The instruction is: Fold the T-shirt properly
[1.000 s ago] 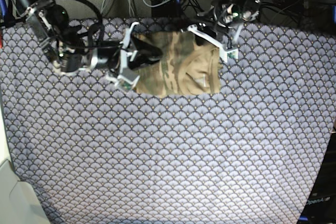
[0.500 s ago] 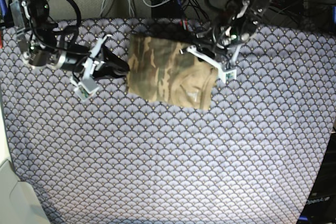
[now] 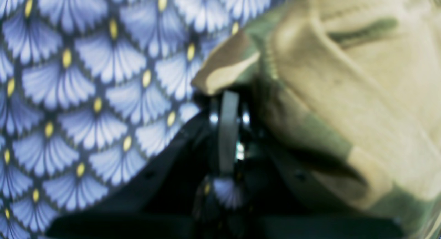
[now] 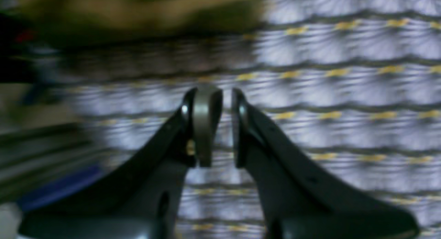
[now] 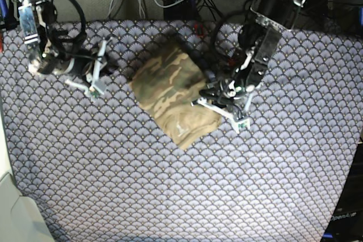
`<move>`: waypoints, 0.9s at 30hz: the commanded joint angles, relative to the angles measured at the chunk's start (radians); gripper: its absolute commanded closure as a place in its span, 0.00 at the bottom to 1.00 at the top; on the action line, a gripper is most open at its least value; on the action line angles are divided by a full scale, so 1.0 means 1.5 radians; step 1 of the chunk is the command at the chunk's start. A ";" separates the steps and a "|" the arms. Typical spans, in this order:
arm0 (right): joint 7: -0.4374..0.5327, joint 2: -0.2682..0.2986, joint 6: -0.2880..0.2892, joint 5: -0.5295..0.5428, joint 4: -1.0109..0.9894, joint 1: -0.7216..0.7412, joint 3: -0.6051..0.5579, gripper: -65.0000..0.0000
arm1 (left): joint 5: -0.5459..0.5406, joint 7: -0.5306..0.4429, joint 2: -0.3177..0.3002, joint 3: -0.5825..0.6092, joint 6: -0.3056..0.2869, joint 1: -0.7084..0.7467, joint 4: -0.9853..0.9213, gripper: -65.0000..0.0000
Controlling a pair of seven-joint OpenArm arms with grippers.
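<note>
On the left of the base view, the right gripper [image 5: 102,75] is now found drawn back toward the left edge of the desk, well apart from the T-shirt [image 5: 173,92]; a second ago it was buried in the shirt's left side. In its wrist view the fingers [image 4: 203,125] are nearly closed with only a thin gap, and nothing is held between them.

The T-shirt, a compact folded bundle, has been swung round — earlier squared to the far edge, it now lies skewed near the far middle of the blue-grey tablecloth [image 5: 170,185].

At the bundle's right edge, the left gripper [image 5: 218,103] is seen clenched on a corner of the cloth [image 3: 224,65]. The fold is judged nearly finished — only squaring and release remain.
</note>
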 commanded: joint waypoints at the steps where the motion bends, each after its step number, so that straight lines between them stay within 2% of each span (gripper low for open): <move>1: 0.002 -0.005 0.001 -0.025 0.000 0.017 0.007 0.87 | 0.015 0.018 -0.008 -0.003 0.020 0.005 -0.015 1.00; 3: 0.002 -0.021 0.000 -0.096 -0.009 0.036 0.016 0.86 | 0.015 0.018 -0.011 -0.003 0.020 0.005 -0.016 1.00; 9: 0.001 -0.129 0.000 -0.316 -0.060 0.100 0.044 0.86 | 0.015 0.018 -0.014 -0.003 0.020 0.005 -0.018 1.00; 13: 0.001 -0.194 0.003 -0.405 -0.072 0.124 0.044 0.87 | 0.016 0.014 -0.014 -0.003 0.020 0.004 -0.021 1.00; 20: 0.001 -0.242 0.004 -0.424 -0.059 0.092 0.041 0.87 | 0.016 0.010 -0.010 -0.003 0.020 -0.024 -0.022 1.00; 27: 0.001 -0.264 0.006 -0.419 0.085 -0.006 0.039 0.87 | 0.016 0.010 0.019 -0.003 0.020 -0.076 -0.039 1.00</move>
